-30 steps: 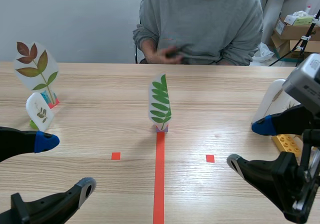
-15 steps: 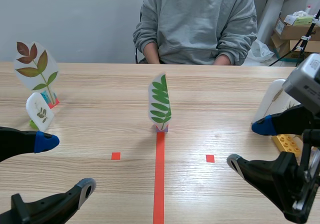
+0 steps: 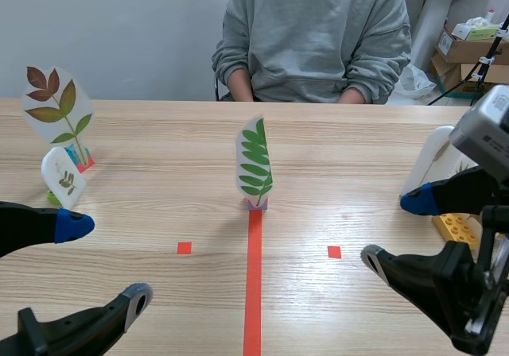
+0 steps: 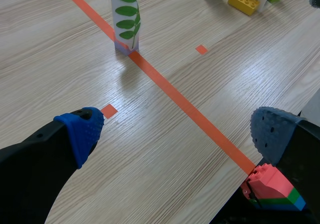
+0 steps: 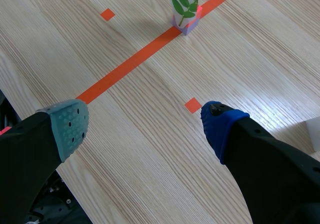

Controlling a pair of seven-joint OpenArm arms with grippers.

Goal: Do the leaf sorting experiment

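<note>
A white card with a green compound leaf (image 3: 254,165) (image 4: 125,16) (image 5: 186,1) stands upright on a small pink block partway along the tape line, also seen ahead of both grippers. At the left stand a tall card with red-brown and green leaves (image 3: 57,111) and a small card with a pale leaf (image 3: 63,178). At the right a white card (image 3: 436,165) stands behind a yellow brick (image 3: 456,228). My left gripper (image 3: 105,262) is open low at the left. My right gripper (image 3: 396,230) is open low at the right. Both hold nothing.
A person in a grey sweatshirt (image 3: 314,34) sits across the table, hands below its far edge. Cardboard boxes (image 3: 469,50) stand at the back right. A red, green and blue brick stack (image 4: 272,186) shows under my left gripper's finger.
The person's hands, raised at the chest a second ago, have dropped out of sight behind the table. Neither arm nor any card has moved.
</note>
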